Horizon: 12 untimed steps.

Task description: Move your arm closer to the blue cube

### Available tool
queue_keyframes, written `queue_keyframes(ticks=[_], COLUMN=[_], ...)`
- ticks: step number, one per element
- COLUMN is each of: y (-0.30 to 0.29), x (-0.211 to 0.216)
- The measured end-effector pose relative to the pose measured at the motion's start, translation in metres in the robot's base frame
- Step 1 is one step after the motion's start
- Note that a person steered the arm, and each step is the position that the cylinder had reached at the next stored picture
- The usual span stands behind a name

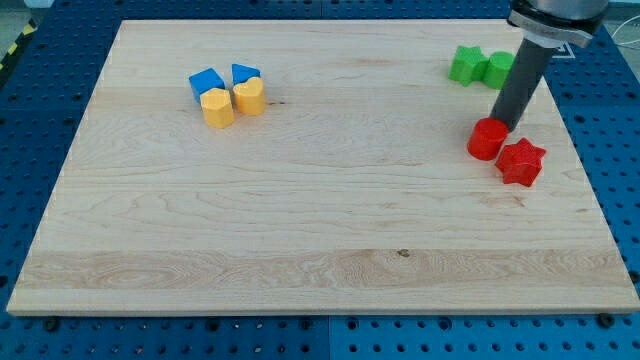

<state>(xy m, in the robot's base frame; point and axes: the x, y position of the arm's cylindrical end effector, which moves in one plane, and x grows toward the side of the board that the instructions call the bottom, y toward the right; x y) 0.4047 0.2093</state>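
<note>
Blue cube (206,82) sits toward the view's upper left of the desk (320,240), touching a yellow block (217,108) just below it. Beside it, a second blue block (245,73) (shape hard to make out) touches another yellow block (249,97). The desk is a pale wooden board with visible grain, lying on a blue perforated base (40,110). My tip (499,124) is far off at the view's right, right against the upper edge of a red cylinder (487,139); a red star (520,161) lies just beside that cylinder. Two green blocks (480,66) sit near the top right. The rod carries no jaws, so none are apart or together.
</note>
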Motion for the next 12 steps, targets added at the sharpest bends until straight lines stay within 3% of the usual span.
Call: queue_keyframes(ticks=[3,6,8,9,11,12], y=[-0.025,-0.175,-0.187,-0.221,-0.349,-0.404], x=[-0.015,-0.026,-0.009,0.01,0.043,0.028])
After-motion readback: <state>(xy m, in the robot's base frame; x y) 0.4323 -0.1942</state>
